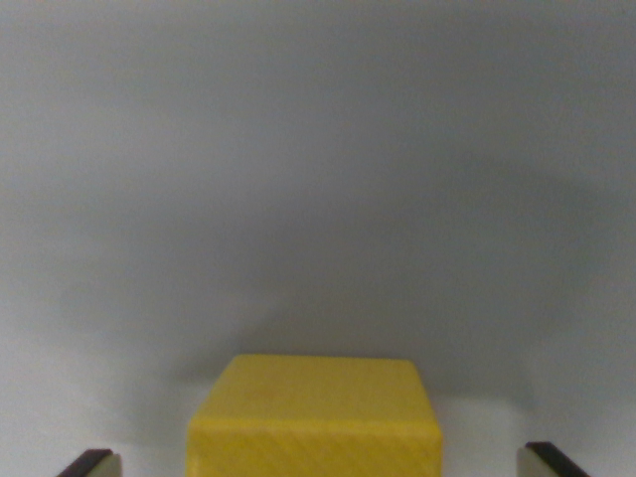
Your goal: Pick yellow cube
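So only the very tips of the two fingers (91,463) can be seen, one poking in at each bottom corner of the wrist view, dark with a pale pad face. They're spread wide apart, clearly open, and nothing is being gripped. A gap of bare surface is left on both sides between each tip and the cube, so no contact is made yet.

The yellow cube (314,417) is sat right between them, bottom centre of the view, pretty well centred in the gap. It's resting on the plain grey desk (318,179) and is cut off by the bottom edge of the frame.

Progress-wise: the lining-up part looks done, the squeeze and the lift are still left. Whether the tips are low enough can't be judged from here.

As for the cube itself, it's bright yellow, with a flat top, fairly crisp edges and a faint diagonal hatch texture on the front face. A soft shadow is cast behind it on the desk.
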Controlling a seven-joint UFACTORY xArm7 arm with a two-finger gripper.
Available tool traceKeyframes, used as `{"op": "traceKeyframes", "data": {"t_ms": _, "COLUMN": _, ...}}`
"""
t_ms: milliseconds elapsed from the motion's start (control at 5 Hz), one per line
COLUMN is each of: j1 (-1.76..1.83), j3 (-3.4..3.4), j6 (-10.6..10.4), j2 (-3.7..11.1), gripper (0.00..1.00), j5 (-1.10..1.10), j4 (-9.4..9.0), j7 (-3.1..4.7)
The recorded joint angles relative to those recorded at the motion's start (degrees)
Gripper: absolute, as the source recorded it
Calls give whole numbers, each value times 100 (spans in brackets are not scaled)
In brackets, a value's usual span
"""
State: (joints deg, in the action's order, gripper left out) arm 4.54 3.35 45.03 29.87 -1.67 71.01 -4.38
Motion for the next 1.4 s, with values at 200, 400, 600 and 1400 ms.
{"op": "traceKeyframes", "data": {"t_ms": 200, "j1": 0, "j3": 0, "j6": 0, "j2": 0, "gripper": 100, "j5": 0, "j4": 0, "j7": 0}}
{"op": "traceKeyframes", "data": {"t_ms": 400, "j1": 0, "j3": 0, "j6": 14, "j2": -5, "gripper": 100, "j5": 0, "j4": 9, "j7": -1}}
{"op": "traceKeyframes", "data": {"t_ms": 600, "j1": 0, "j3": 0, "j6": 14, "j2": -5, "gripper": 100, "j5": 0, "j4": 9, "j7": -1}}
{"op": "traceKeyframes", "data": {"t_ms": 1400, "j1": -1, "j3": 1, "j6": 171, "j2": -62, "gripper": 100, "j5": -1, "j4": 109, "j7": -5}}
